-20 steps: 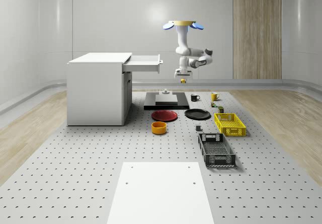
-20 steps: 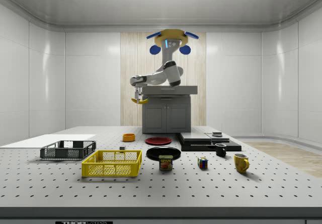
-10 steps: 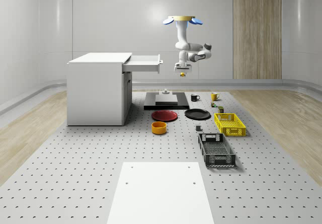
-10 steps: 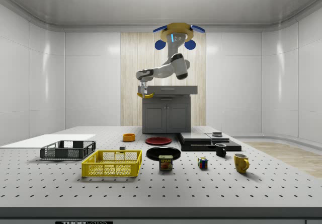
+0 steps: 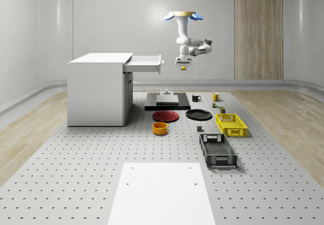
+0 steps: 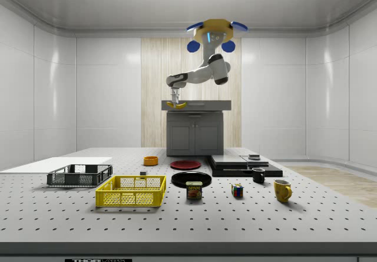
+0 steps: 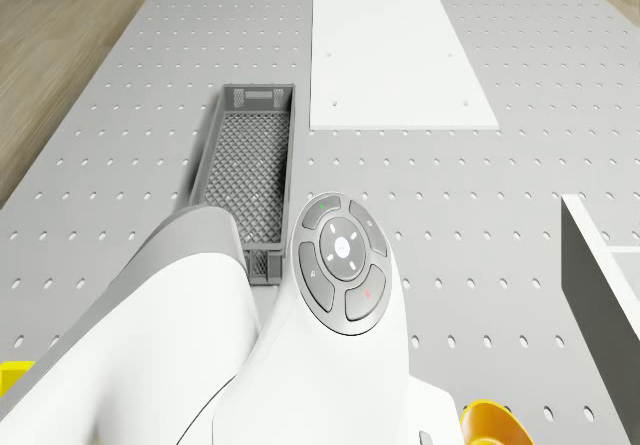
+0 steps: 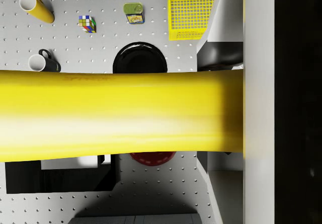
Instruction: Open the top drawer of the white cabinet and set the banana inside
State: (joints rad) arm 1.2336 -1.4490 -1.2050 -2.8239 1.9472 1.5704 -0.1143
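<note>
Yellow banana (image 5: 183, 69) is seen clamped in the fingers, just beside the pulled-out top drawer (image 5: 146, 62) of the white cabinet (image 5: 97, 89); the drone (image 5: 183, 16) hovers above. From the side, the banana (image 6: 176, 104) hangs level with the drawer. Wrist view: banana gripped crosswise. Opening done; placing remains.

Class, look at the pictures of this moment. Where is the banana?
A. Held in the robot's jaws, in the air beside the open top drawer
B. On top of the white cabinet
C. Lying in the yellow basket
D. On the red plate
A: the banana hangs from the gripper in mid-air, just off the front of the open top drawer of the white cabinet, while the drone hovers above.
</note>
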